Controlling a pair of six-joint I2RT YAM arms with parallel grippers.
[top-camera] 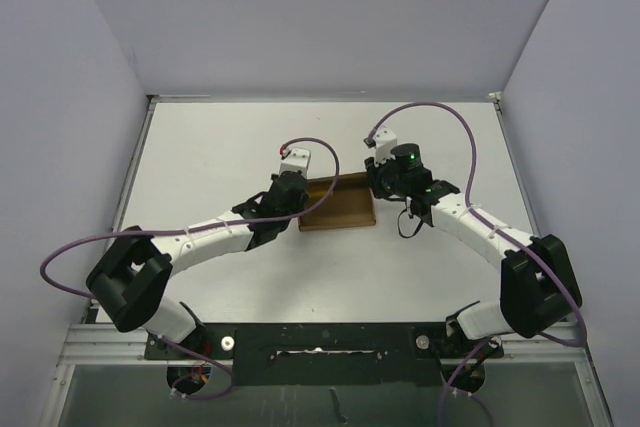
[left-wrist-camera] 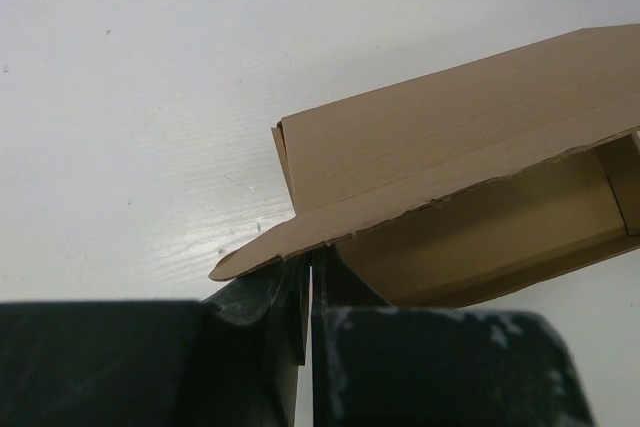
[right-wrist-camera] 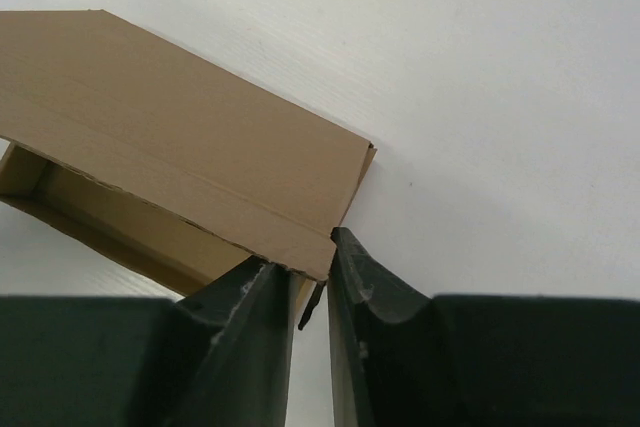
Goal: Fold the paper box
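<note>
The paper box [top-camera: 340, 205] is a brown cardboard tray with its lid partly raised, lying mid-table between the two arms. My left gripper [top-camera: 303, 209] is at its left end. In the left wrist view the left gripper [left-wrist-camera: 310, 259] is shut on a thin cardboard wall under the box's [left-wrist-camera: 450, 137] rounded lid tab. My right gripper [top-camera: 377, 187] is at the box's right end. In the right wrist view the right gripper [right-wrist-camera: 305, 257] stands open by a narrow gap, with the box's [right-wrist-camera: 170, 117] lid corner just above that gap and white table showing between the fingers.
The white table [top-camera: 230, 147] is enclosed by grey walls at the back and on both sides. Purple cables [top-camera: 440, 112] loop above each arm. A metal rail with the arm bases runs along the near edge [top-camera: 320, 342].
</note>
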